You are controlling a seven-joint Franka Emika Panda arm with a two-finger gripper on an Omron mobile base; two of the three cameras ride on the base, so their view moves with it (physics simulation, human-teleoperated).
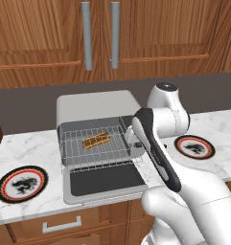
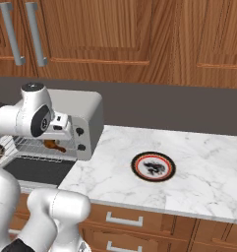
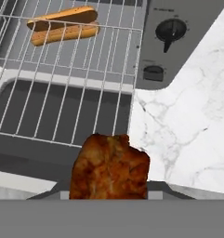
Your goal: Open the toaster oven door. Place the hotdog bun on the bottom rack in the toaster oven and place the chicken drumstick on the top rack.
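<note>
With the end effector [image 3: 108,197] clamped on the drumstick [image 3: 109,167], move it toward nine o'clock onto the top rack, above the bun [image 3: 63,25].

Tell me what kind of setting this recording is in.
A rendered home kitchen, by the look of it: wooden wall cabinets with bar handles above a white marble counter, a toaster oven with its door down and a hotdog bun on a rack, and decorated plates.

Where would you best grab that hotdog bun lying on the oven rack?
Across its narrow middle, from in front. The hotdog bun lies flat and lengthwise on the lower rack, under the pulled-out wire rack; the toaster oven blocks access from behind.
</note>
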